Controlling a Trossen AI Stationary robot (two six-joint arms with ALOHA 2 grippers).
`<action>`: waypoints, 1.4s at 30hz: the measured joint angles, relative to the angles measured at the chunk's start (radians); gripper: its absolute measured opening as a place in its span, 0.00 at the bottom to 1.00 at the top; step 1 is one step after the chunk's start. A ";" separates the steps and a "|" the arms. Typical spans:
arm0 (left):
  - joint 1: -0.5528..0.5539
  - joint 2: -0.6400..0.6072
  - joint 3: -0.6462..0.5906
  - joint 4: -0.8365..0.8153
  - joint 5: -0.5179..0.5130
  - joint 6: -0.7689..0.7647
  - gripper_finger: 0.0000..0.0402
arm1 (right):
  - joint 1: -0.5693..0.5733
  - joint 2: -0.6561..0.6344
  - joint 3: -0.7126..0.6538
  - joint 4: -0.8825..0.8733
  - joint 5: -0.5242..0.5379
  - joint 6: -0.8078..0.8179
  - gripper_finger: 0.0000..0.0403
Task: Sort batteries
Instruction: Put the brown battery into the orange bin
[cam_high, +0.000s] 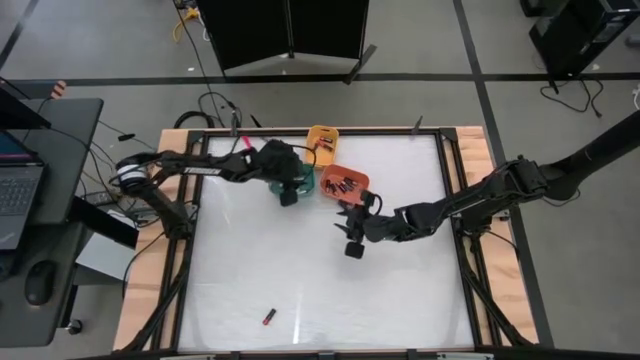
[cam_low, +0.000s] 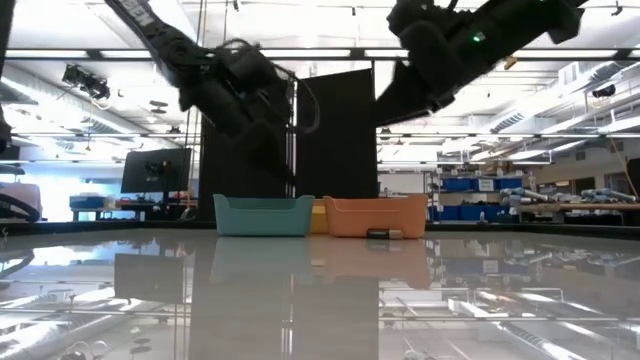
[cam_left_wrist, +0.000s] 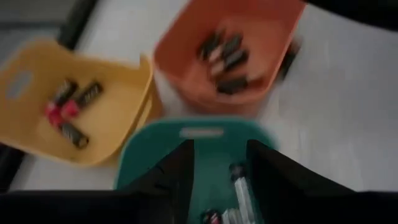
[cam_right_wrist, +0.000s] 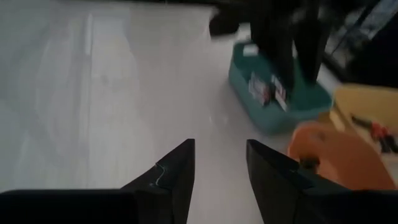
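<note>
Surface: white table (cam_high: 320, 290) with a wooden edge, on a grey workshop floor; a desk with a laptop (cam_high: 20, 195) stands off to the left.
Left gripper (cam_high: 288, 196): hangs over the teal bin (cam_left_wrist: 205, 140); fingers parted, nothing seen between them. A release into this bin looks likely, as a judgement only.
Yellow bin (cam_high: 322, 137): at the far edge; holds a few dark and red batteries (cam_left_wrist: 68, 112).
Teal bin contents: several cells, some silvery, partly hidden behind the left fingers.
Orange bin (cam_high: 344, 182): just beside the teal bin; holds a cluster of dark cells (cam_left_wrist: 225, 59).
Right gripper (cam_high: 352, 237): near the orange bin, above bare table; fingers parted, empty.
Loose battery (cam_high: 269, 317): lies alone near the front edge, well apart from the bins.
Progress: most cells appear binned; two are left on the table, one of them by the orange bin.
Hard to make out: cell sizes and exact counts.
</note>
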 joint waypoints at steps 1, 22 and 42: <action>-0.004 -0.023 -0.031 0.053 0.010 -0.014 0.39 | 0.004 -0.002 0.000 -0.033 0.000 0.016 0.38; -0.201 -0.356 -0.521 0.629 -0.030 -0.229 0.39 | -0.114 0.162 -0.001 -0.240 -0.043 0.141 0.02; -0.243 -0.357 -0.524 0.630 -0.068 -0.229 0.39 | -0.192 0.025 -0.219 -0.132 0.010 0.183 0.03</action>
